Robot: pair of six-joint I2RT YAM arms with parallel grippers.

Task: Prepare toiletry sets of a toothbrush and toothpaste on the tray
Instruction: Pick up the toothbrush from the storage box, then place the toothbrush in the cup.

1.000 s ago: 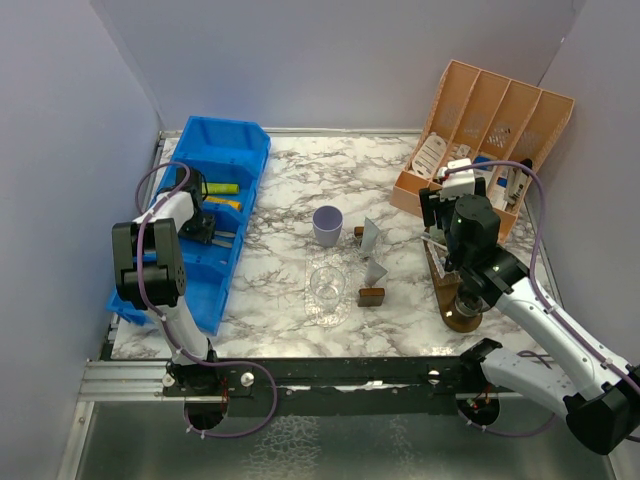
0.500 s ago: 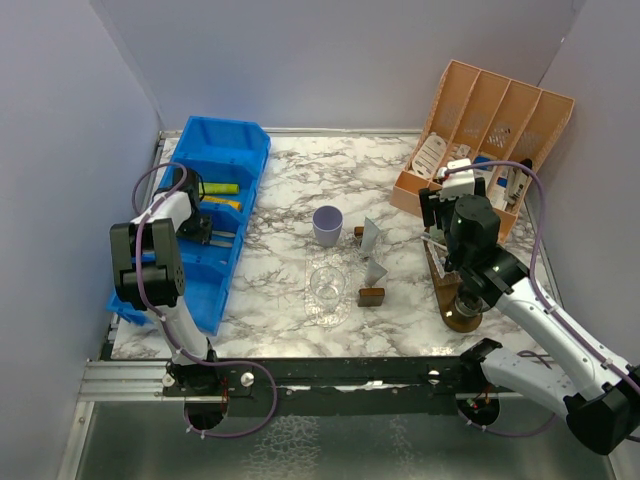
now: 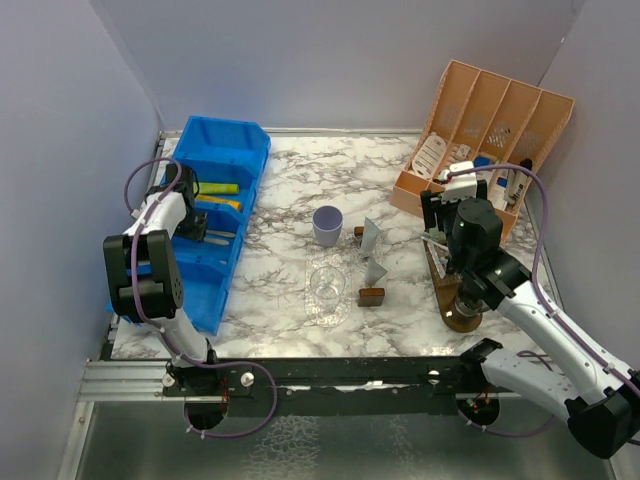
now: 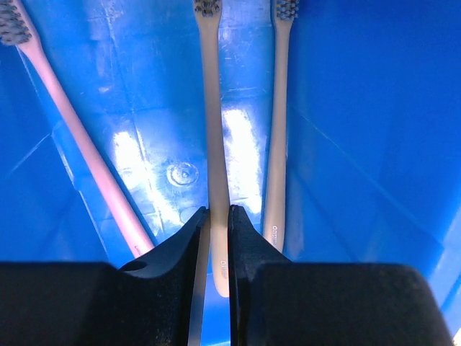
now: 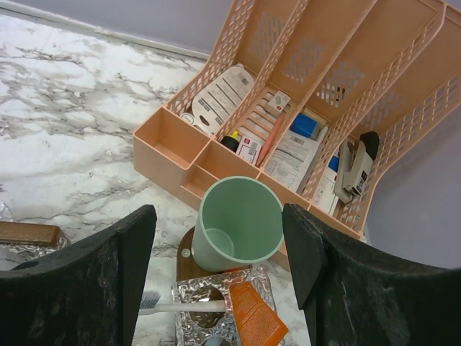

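Looking from above: my left gripper (image 3: 200,228) sits down in the blue bin (image 3: 240,150); my right gripper (image 3: 437,228) hangs over the wooden tray (image 3: 440,282); the lilac cup (image 3: 327,225) and clear cup (image 3: 327,284) stand mid-table.
Left wrist: jaws narrow, pinched on the centre toothbrush (image 4: 213,108) handle; I see a neighbouring toothbrush (image 4: 278,108) just right and a pink toothbrush (image 4: 72,122) left, all on the bin floor.
Right wrist: jaws wide, holding nothing; the mint green cup (image 5: 238,231) is upright between them on the tray; an orange tube (image 5: 256,313) and white toothbrush (image 5: 169,308) lie nearer me.
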